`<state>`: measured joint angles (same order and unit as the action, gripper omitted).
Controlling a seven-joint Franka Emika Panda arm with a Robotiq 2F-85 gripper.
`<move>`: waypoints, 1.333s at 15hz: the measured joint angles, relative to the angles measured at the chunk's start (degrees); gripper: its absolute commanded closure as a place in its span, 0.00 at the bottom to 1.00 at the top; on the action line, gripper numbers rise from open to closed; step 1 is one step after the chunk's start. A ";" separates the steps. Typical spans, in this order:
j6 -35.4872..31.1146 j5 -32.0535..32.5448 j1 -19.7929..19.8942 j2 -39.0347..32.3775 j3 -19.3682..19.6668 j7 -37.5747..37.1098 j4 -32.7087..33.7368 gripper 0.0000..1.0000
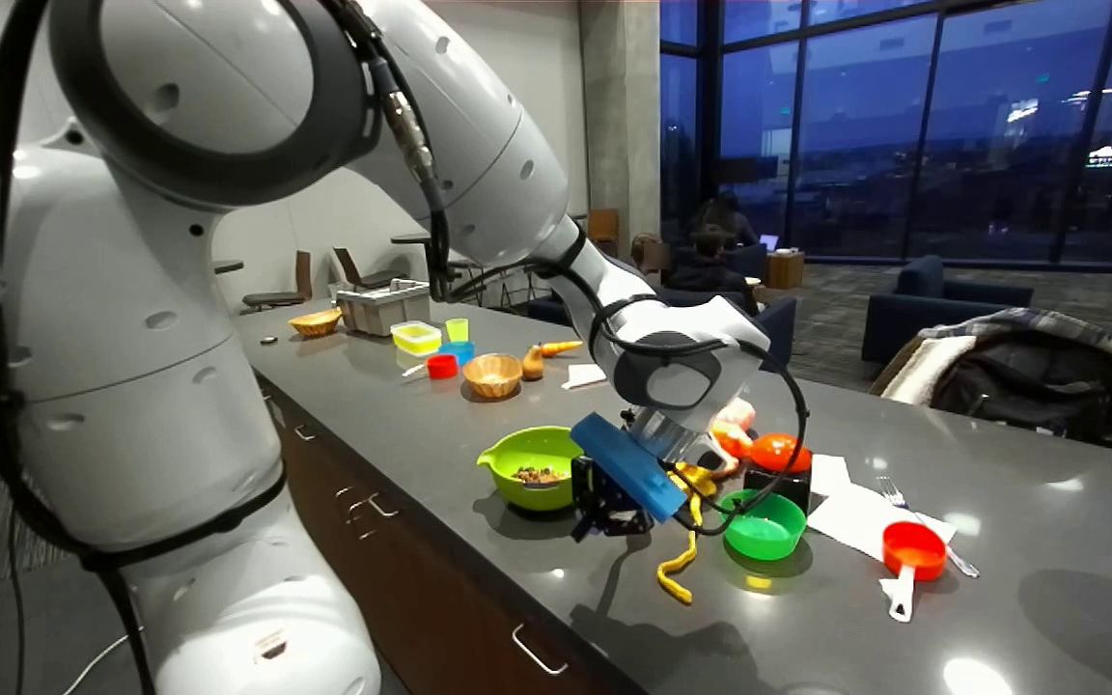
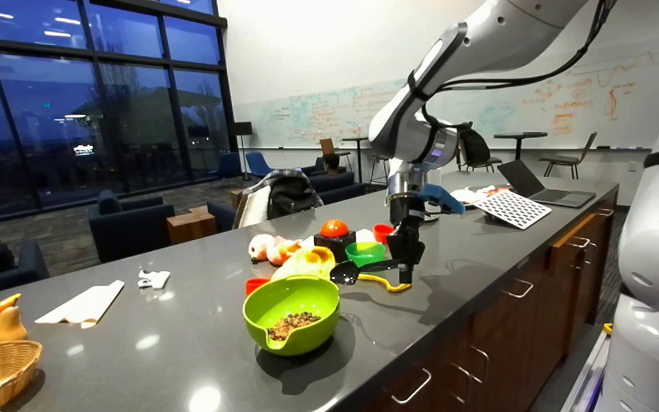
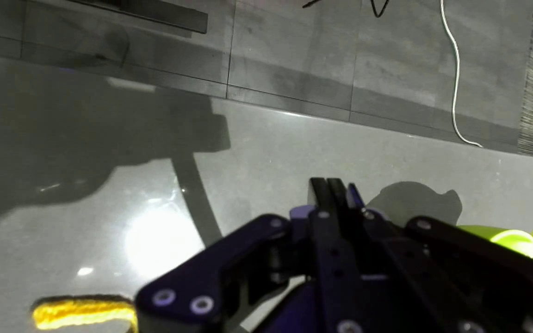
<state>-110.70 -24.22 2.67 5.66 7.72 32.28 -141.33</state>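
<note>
I have the claw (image 2: 407, 266) clamped on the black spoon (image 2: 359, 268), which hangs near the lime bowl (image 2: 301, 297), above the surface (image 2: 181, 320). Because I grip only the handle's end, the spoon could twist if it knocks the bowl's rim.

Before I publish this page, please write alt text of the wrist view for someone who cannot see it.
A dark, closed gripper juts in from the bottom over a grey counter. A green bowl shows partly at right, a yellow strip at lower left; a wide shadow darkens the left, and a white cable lies on the floor at top.
</note>
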 measured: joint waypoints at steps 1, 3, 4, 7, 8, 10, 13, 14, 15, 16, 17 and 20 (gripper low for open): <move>-0.03 -0.64 0.16 -0.45 0.21 0.54 -0.35 0.99; -0.04 -2.07 0.53 -1.58 0.51 1.83 -0.84 0.99; -0.04 -2.79 0.73 -2.29 0.59 2.50 -0.96 0.99; -0.05 -4.90 1.28 -4.75 0.65 4.62 -1.10 0.99; -0.05 -5.51 1.44 -5.66 0.65 5.40 -1.08 0.99; -0.05 -6.40 1.71 -7.23 0.65 6.67 -1.02 0.99; -0.05 -6.84 2.03 -8.78 0.60 7.95 -0.79 0.72; -0.05 -6.84 2.12 -9.12 0.52 8.07 -0.67 0.71; -0.05 -6.84 2.18 -9.35 0.43 8.12 -0.59 0.67; -0.05 -6.84 2.18 -9.52 0.31 8.12 -0.53 0.61; -0.05 -6.84 2.18 -9.72 0.16 8.12 -0.46 0.54; -0.05 -6.84 2.18 -10.04 -0.46 8.27 -0.37 0.34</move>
<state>-110.76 -31.05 4.86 -4.38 7.26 40.55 -141.69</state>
